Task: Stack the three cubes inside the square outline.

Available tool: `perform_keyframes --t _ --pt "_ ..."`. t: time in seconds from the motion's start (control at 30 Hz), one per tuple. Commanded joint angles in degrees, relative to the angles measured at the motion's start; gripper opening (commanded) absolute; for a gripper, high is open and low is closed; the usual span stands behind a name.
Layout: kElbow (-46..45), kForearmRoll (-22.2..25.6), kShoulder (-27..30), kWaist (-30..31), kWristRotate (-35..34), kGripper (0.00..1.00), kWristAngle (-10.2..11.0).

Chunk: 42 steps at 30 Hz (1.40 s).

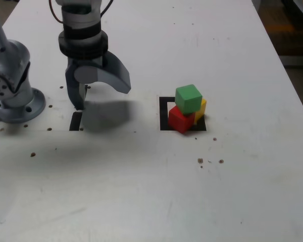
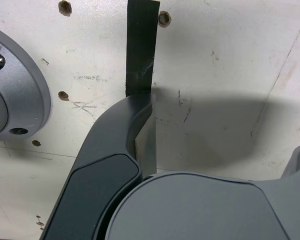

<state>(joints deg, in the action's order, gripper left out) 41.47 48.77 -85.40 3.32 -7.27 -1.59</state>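
Bright, pale light across the tabletop [image 1: 141, 181] here, a soft sheen around seven o'clock in the exterior view! A blurry-edged shadow sits toward ten o'clock there, and toward two o'clock in the wrist view, where tabletop marks read crisply; the exterior view looks softer.

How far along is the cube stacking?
Looks done: the green cube sits on top of the red cube and yellow cube, at the black square outline.
In hand: nothing; the gripper is open, away from the cubes.
Left: apparently nothing, unless a single column is wanted, since red and yellow share the bottom layer.
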Motion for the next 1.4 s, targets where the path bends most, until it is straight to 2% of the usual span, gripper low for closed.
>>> perform_keyframes --t 0.0,0.5,0.7,0.9,1.07,1.17,1.37 --pt "0.02 -0.14 0.19 -0.07 -0.03 0.98 -0.08" --pt "0.4 -0.42 0.22 -0.07 -0.03 0.98 -0.07" --pt "1.83 2.23 1.12 -0.07 -0.05 0.98 0.18" --pt "4.95 7.33 2.84 -0.07 -0.3 0.97 0.83" --pt "12.83 15.49 4.05 -0.07 -0.69 0.97 1.81" --pt "18.23 20.45 3.08 -0.07 -0.73 0.97 2.02" --pt "26.53 27.17 0.04 -0.08 -0.47 0.97 2.03"
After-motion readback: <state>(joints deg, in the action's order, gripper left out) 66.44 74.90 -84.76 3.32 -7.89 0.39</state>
